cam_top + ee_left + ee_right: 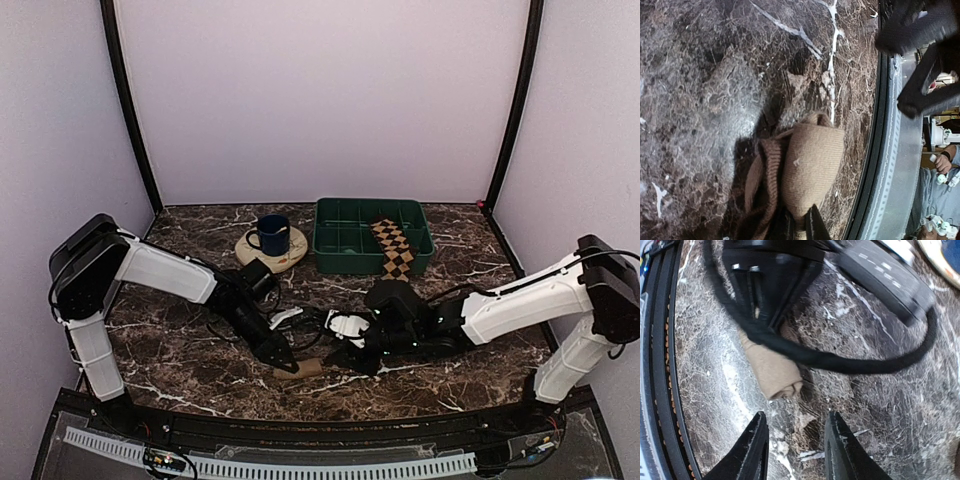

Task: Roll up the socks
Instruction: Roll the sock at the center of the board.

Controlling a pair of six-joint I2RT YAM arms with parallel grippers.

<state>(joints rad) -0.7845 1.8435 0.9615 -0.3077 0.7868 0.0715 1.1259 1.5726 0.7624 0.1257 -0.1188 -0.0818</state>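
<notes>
The rolled tan sock point(308, 368), at the bench's point(440, 385) 6 o'clock, is pinched by the closed left tool point(800, 226), likely to stop it unrolling. The right tool point(795, 450) is held open beside it; the argyle sock point(393, 247) is seen at 1 o'clock.

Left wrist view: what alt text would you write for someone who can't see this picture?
A bunched, partly rolled tan sock lies on a dark marble table, pinched at its near end by the left pincer, whose two black fingertips are closed on the fabric. The table's edge runs down the right side of the picture.
</notes>
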